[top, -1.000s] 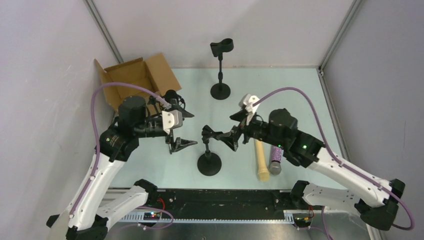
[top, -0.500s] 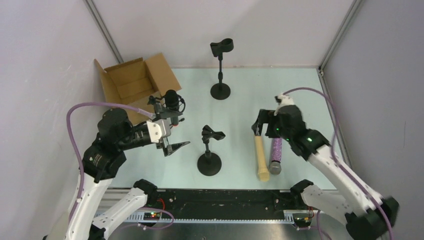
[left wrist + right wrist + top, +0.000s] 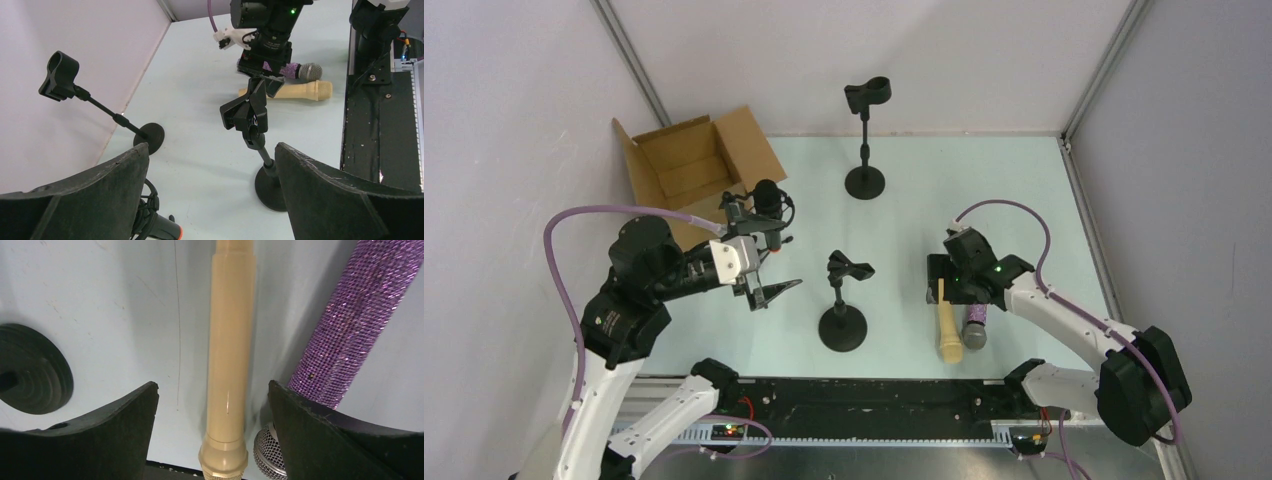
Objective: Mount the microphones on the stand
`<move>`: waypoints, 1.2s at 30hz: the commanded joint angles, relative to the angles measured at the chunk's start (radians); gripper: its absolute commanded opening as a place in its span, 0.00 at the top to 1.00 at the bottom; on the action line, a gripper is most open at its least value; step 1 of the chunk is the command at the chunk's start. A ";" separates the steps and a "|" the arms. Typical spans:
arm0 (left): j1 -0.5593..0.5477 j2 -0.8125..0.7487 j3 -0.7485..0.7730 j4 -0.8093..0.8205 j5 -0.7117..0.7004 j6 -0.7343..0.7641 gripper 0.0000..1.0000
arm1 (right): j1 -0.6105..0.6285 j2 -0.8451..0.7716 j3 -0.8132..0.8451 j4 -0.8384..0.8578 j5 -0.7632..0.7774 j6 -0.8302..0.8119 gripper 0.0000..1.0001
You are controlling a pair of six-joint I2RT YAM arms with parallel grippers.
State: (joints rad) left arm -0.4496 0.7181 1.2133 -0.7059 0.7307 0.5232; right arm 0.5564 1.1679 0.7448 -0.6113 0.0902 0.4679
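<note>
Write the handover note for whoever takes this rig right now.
Left gripper: open, empty, raised beside the cardboard box.
Right gripper: open, down astride the cream microphone, not yet gripping.
Purple microphone lies alongside it on the table.
Done: black microphone appears already mounted, upright by the box.
Left: near stand and far stand are empty; mount cream and purple.

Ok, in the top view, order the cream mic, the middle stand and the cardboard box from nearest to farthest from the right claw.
1. Cream mic, directly under the right claw, lying between its open fingers.
2. Middle stand, off to the claw's left, in the middle.
3. Box, at the far left, by the wall.
</note>
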 commanded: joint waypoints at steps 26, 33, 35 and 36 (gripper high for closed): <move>-0.004 0.039 0.175 0.009 0.029 0.026 0.00 | 0.100 0.043 0.054 -0.001 -0.004 0.032 0.99; -0.038 0.039 0.217 0.010 0.073 0.215 0.00 | -0.065 -0.197 0.364 -0.146 -0.410 -0.010 1.00; -0.069 0.051 0.250 0.010 0.052 0.281 0.00 | -0.090 -0.206 0.479 -0.195 -0.515 -0.013 1.00; -0.081 0.057 0.256 0.010 0.045 0.344 0.00 | -0.096 -0.194 0.549 -0.220 -0.554 -0.009 1.00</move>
State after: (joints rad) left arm -0.4824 0.7605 1.3952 -0.7162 0.7795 0.6819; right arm 0.4877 1.0019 1.0943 -0.7322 -0.1894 0.4767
